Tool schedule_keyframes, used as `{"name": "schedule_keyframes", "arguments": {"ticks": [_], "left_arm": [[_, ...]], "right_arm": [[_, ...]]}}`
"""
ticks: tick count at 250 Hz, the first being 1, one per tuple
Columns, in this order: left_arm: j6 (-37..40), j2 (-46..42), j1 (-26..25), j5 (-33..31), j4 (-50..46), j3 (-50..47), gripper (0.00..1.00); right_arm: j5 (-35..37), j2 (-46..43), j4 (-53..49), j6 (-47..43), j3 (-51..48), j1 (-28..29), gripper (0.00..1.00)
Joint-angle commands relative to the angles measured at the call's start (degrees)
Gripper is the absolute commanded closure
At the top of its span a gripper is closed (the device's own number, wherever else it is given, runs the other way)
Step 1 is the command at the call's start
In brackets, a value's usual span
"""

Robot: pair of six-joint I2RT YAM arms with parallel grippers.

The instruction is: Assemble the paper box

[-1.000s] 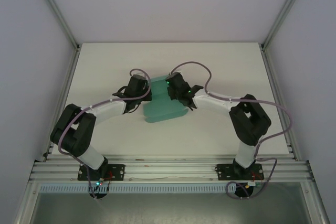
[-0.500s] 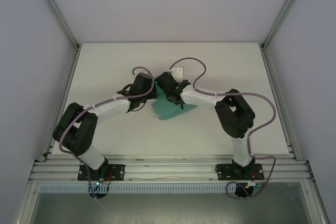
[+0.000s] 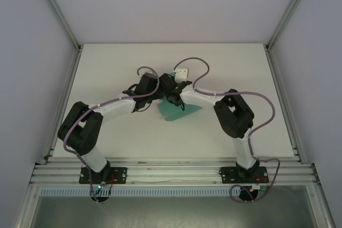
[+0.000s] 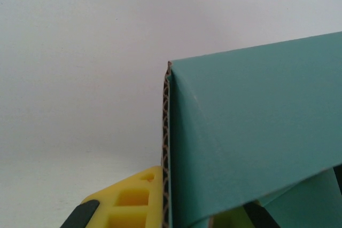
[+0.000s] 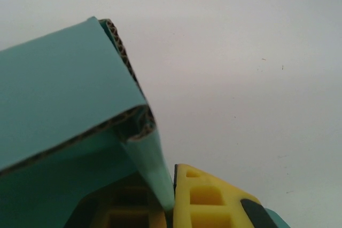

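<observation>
Left gripper (image 3: 154, 92): clamped on the paper box (image 3: 177, 111) edge.
Right gripper (image 3: 171, 94): pinching a folded flap between its fingers.
Progress: I judge it part-folded, with the closing flaps left to do.

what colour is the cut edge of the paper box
Brown wavy fluting along the cut edge of the paper box, between teal-green faces; clearest in the left wrist view.
</observation>
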Motion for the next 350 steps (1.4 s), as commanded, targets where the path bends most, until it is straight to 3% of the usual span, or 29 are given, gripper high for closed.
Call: {"name": "schedule_keyframes", "arguments": {"ticks": [1,14,32,68,105,165,230,292,350], "left_arm": [[-3.35,0.92,0.74,-3.67,-6.49,1.00,1.00],[-3.39,1.48,0.71,-3.84,-6.80,1.40,1.00],[-3.11,1.83,0.57,-3.89,-6.88,1.84,1.00],[-1.58,1.81,0.55,-2.12,-5.14,1.56,1.00],[1.25,1.63,0.57,0.29,-3.12,1.39,1.00],[5.77,0.27,0.63,0.79,-3.08,0.78,1.00],[18.79,-2.97,0.54,6.46,-16.09,3.66,1.00],[29.52,-7.36,-1.92,14.24,-33.11,5.58,1.00],[30.40,1.02,-6.66,-1.07,-51.50,15.81,1.00]], "right_arm": [[12.48,-1.75,-0.16,6.02,-2.93,-4.94,1.00],[12.63,-3.44,4.83,3.54,-5.52,-4.26,1.00],[9.90,-6.84,16.41,-3.74,-11.52,-3.40,0.90],[-9.51,-14.48,34.23,-15.08,-22.98,-3.62,0.62],[-23.10,-19.62,33.44,-22.02,-26.23,-3.62,0.39],[-26.07,-29.20,33.47,-23.83,-32.33,-3.74,0.07],[-27.73,-42.19,23.55,-17.80,-35.67,-4.93,0.00],[-33.77,-53.27,6.87,-11.24,-37.86,-12.72,0.00],[-33.15,-54.19,2.90,-11.50,-39.60,-14.94,0.00]]}}
